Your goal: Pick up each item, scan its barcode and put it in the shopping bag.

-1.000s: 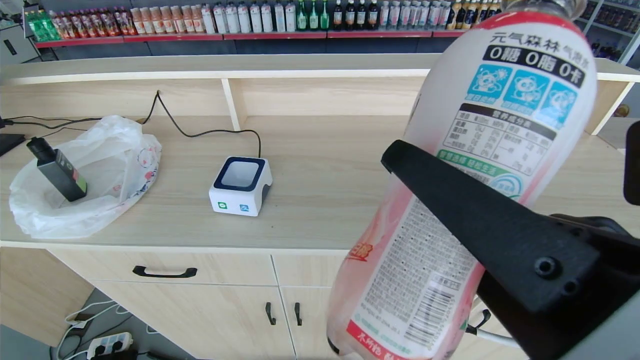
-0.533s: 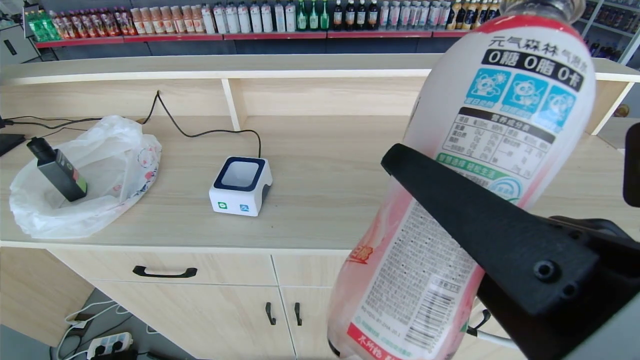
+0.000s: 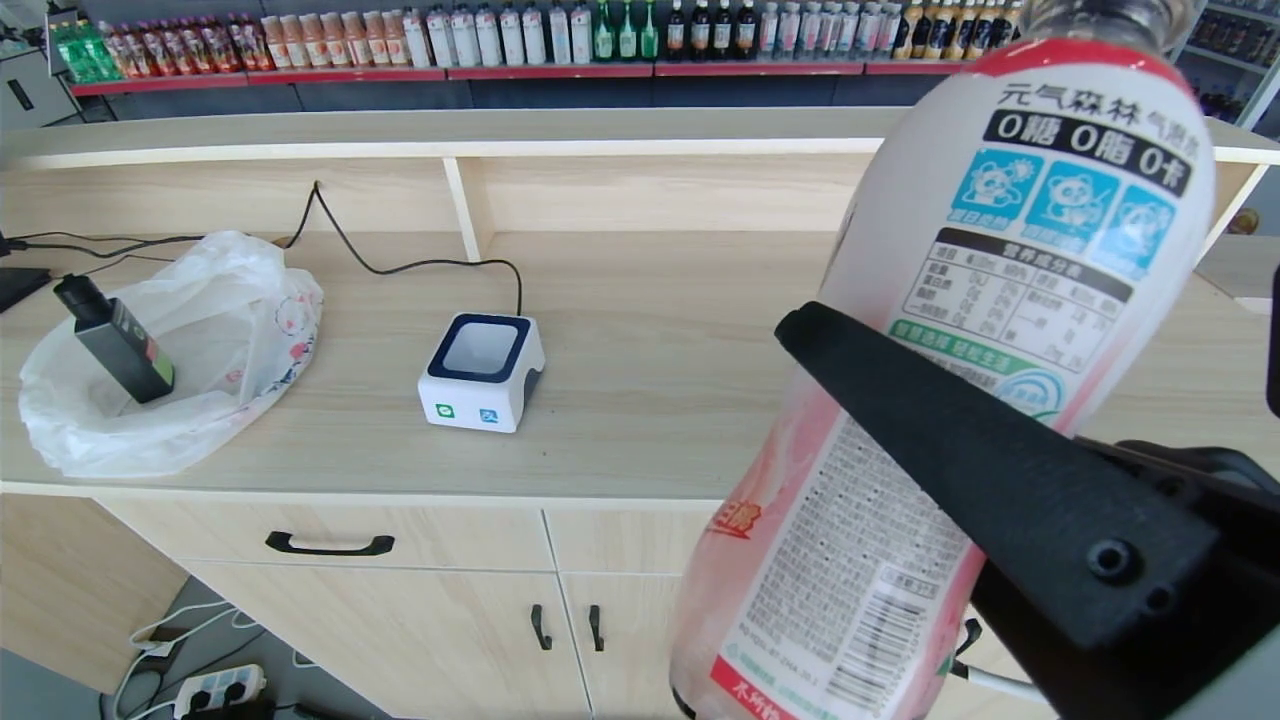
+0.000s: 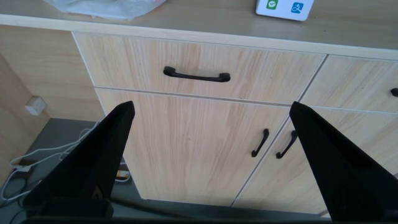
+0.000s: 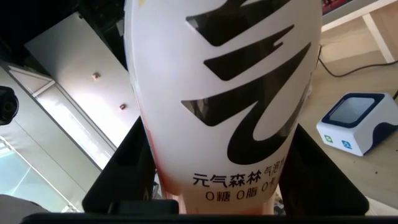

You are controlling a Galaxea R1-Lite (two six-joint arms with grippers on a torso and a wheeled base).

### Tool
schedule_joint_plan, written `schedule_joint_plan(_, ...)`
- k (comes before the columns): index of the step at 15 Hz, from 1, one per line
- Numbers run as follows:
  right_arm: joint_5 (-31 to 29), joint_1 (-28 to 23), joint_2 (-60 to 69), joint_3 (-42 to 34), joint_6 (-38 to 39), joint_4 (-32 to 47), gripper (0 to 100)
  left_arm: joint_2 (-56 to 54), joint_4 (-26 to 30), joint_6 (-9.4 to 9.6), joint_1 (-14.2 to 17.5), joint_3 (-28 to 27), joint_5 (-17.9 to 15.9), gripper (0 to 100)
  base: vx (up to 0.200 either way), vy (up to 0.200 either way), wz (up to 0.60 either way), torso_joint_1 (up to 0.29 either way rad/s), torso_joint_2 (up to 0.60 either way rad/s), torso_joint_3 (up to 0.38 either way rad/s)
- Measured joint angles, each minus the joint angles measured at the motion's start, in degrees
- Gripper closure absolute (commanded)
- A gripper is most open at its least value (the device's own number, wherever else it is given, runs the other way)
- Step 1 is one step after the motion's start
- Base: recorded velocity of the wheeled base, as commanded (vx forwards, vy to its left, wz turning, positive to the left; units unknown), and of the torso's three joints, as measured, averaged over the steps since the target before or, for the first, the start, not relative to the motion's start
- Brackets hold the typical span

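In the right wrist view, the right gripper (image 5: 219,127) is clamped on the bottle (image 5: 217,74), with one black finger pressed against each side of its white and pink body. The bottle is held in the air, off the counter (image 5: 373,87). Beyond it the scanner (image 5: 356,132) sits on the counter, and its cable (image 5: 348,70) runs back toward the rear wall.

In the head view, the bottle is close to the camera on the right, out past the counter's front edge and toward its right end. It is tilted, with the neck up and away and the base low and nearer. The side with the printed tables and the barcode (image 3: 868,672) faces the camera. One finger (image 3: 960,460) lies across that side; the other is hidden behind the bottle. The scanner stands near the front edge, about midway along the counter, with its window facing up. The shopping bag (image 3: 250,320) lies open at the left end, close to the front edge, and a dark boxy item (image 3: 118,340) leans inside it. Shelves of drinks (image 3: 600,30) run along behind the counter.

In the left wrist view, the left gripper (image 4: 210,118) has its fingers spread wide. It hangs low, facing the cabinet front under the counter's front edge. The drawer handle (image 4: 196,76) and the two door handles (image 4: 259,142) show between its fingers.
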State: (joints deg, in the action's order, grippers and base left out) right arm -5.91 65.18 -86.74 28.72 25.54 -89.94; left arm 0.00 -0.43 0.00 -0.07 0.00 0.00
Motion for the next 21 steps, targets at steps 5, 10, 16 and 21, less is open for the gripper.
schedule_joint_plan(5, -0.02, 0.0, 1.1, -2.84, -3.29, 0.0, 100, 0.0, 0.0, 0.02, 0.0, 0.0, 0.0, 0, 0.0, 0.0, 0.0, 0.0, 0.0, 0.0)
schedule_joint_plan(10, -0.18, -0.66, 0.63, -4.11, -12.13, 0.06, 100, 0.0, 0.0, 0.0, 0.0, 0.0, 0.0, 0, 0.0, 0.0, 0.0, 0.0, 0.0, 0.0)
schedule_joint_plan(16, -1.04, -10.12, -1.85, -6.92, -23.77, 0.04, 100, 0.0, 0.0, 0.0, 0.0, 0.0, 0.0, 0, 0.0, 0.0, 0.0, 0.0, 0.0, 0.0)
schedule_joint_plan(21, -1.04, -15.54, -1.9, -6.68, -30.0, -0.02, 100, 0.02, 0.1, 0.57, -0.04, 0.0, 0.0, 0, 0.0, 0.0, 0.0, 0.0, 0.0, 0.0)
